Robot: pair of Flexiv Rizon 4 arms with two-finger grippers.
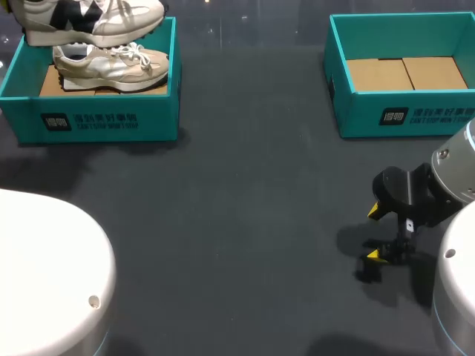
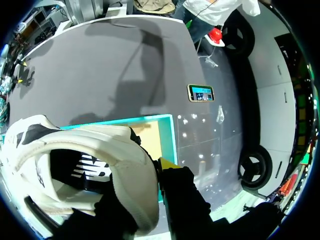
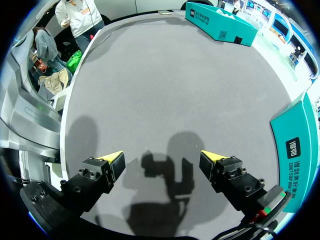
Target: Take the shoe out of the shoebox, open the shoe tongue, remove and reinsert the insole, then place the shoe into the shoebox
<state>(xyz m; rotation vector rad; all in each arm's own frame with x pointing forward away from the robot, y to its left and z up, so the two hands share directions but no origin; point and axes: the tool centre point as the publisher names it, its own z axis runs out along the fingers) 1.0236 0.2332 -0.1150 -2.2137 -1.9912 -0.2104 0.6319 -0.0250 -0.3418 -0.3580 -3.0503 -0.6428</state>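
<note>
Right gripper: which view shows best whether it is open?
The right wrist view: the right gripper holds its yellow tips wide apart, nothing between them. The head view shows it small, from the side; the left wrist view does not.

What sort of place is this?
Probably a robot test bench for shoe handling: a dark table with a left shoebox and right shoebox, both teal, a beige sneaker inside the left, a white sneaker held above it.

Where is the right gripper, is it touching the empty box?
Apart. The head view shows bare table between the right gripper and the empty box; its fingers are open.
</note>
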